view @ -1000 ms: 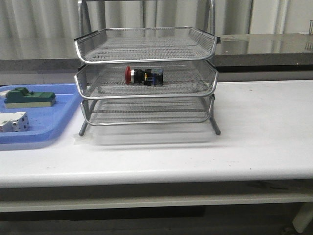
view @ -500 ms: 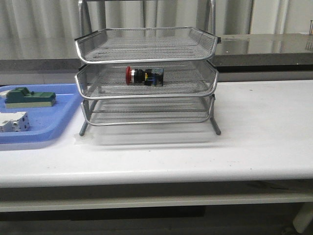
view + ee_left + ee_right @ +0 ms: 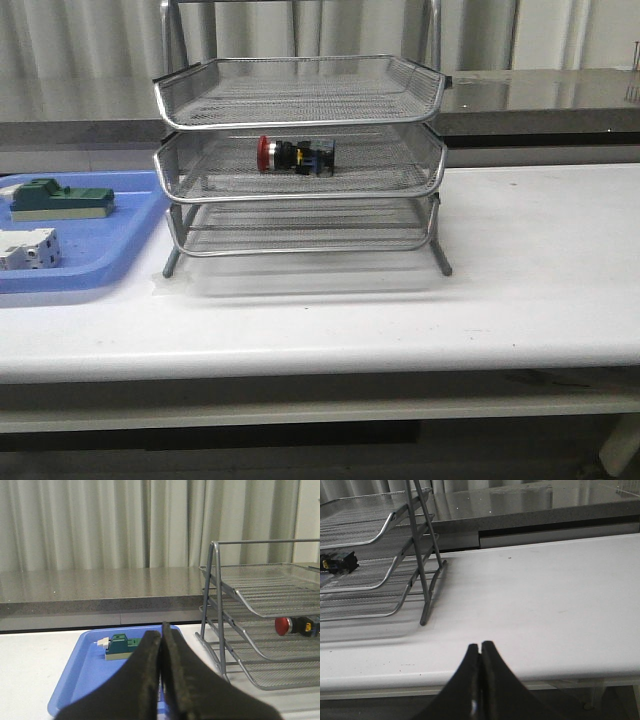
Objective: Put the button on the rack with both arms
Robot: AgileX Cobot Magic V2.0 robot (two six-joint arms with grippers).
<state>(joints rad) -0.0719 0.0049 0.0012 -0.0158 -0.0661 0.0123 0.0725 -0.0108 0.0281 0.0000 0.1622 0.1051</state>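
Only wrist views show the left gripper (image 3: 161, 645) and right gripper (image 3: 480, 652), both closed, empty.

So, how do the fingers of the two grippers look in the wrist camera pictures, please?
Only the fingers show. The left gripper has two dark, nearly black fingers, broad at the base and tapering to narrow tips, with a smooth matte surface. The right gripper has the same dark, tapering fingers. No cables, markings or labels are visible on either one.

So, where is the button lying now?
In the front view the button lies on its side in the middle tier of the rack, left of centre.
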